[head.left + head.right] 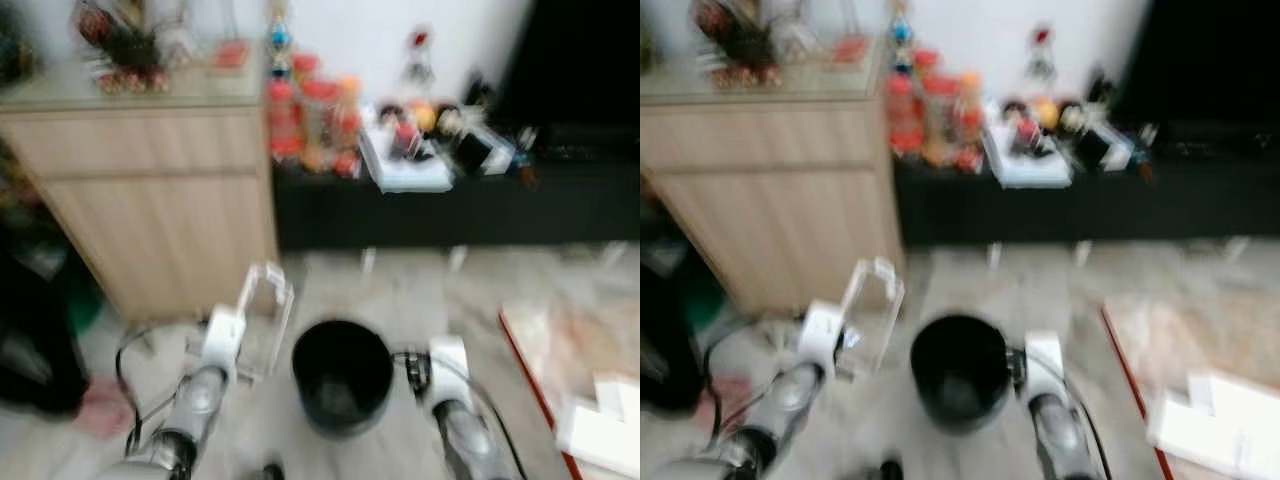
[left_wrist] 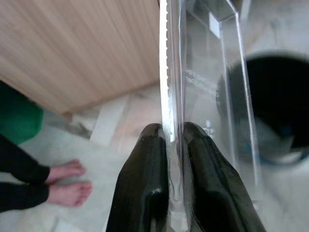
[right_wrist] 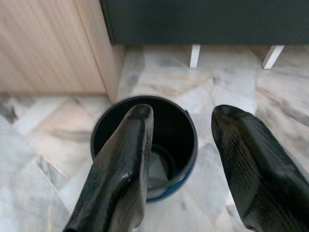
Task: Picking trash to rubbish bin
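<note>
Your left pincer [image 2: 169, 145] is clamped on the edge of a clear box [image 1: 262, 318], holding it up just beside the bin [image 1: 341, 375] on the floor. Your right pincer [image 3: 181, 140] hangs spread wide and empty just to the right of the bin. Pickup looks done; the box still has to go over the rim and drop in.

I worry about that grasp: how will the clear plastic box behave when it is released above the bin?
The clear plastic box looks thin-walled, so probably light and slightly springy. The left pincer pinches only one wall edge; its glossy surface may slip. Tall and boxy, it might catch the black bin rim and tip rather than drop in.
</note>
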Tool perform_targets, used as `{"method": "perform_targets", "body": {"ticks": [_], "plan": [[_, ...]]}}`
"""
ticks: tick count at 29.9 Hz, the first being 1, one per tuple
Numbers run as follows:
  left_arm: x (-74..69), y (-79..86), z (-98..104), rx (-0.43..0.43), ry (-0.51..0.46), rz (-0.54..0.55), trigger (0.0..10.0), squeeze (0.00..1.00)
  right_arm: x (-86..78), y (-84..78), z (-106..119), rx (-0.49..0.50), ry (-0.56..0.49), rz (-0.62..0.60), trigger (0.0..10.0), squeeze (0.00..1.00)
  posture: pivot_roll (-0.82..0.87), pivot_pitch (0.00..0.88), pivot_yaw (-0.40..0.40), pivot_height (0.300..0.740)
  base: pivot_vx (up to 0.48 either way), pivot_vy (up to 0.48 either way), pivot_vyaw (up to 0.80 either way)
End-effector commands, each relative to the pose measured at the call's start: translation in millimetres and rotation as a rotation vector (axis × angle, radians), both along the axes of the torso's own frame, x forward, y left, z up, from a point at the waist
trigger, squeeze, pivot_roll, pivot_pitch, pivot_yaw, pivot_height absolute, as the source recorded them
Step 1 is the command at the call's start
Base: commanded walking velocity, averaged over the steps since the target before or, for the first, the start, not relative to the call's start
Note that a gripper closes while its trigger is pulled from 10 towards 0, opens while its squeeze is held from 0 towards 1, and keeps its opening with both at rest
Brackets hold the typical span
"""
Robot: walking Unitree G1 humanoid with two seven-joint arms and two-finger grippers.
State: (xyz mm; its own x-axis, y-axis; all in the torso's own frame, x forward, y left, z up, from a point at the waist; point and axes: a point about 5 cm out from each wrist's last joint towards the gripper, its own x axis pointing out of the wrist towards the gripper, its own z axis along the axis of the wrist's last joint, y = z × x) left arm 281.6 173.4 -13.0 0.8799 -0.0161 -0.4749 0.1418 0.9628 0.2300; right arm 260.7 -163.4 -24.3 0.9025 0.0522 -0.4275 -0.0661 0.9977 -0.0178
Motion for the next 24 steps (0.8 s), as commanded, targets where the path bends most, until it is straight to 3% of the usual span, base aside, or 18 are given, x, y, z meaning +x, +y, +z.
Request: {"method": "perform_targets", "body": {"ticks": [1, 24], "plan": [[11.5, -2.8, 10.9, 0.008, -0.044, -0.015, 10.0, 0.0, -1.4, 0.4, -1.2, 0.007, 0.004, -0.004, 10.0, 0.0, 0.15, 0.038, -0.004, 0.74, 0.315, 0.0, 0.0], [9.6, -4.1, 8.8, 0.008, -0.035, -0.018, 10.0, 0.0, -4.0, 4.3, -3.8, 0.004, 0.016, 0.03, 10.0, 0.0, 0.15, 0.015, -0.007, 0.74, 0.315, 0.0, 0.0]]}}
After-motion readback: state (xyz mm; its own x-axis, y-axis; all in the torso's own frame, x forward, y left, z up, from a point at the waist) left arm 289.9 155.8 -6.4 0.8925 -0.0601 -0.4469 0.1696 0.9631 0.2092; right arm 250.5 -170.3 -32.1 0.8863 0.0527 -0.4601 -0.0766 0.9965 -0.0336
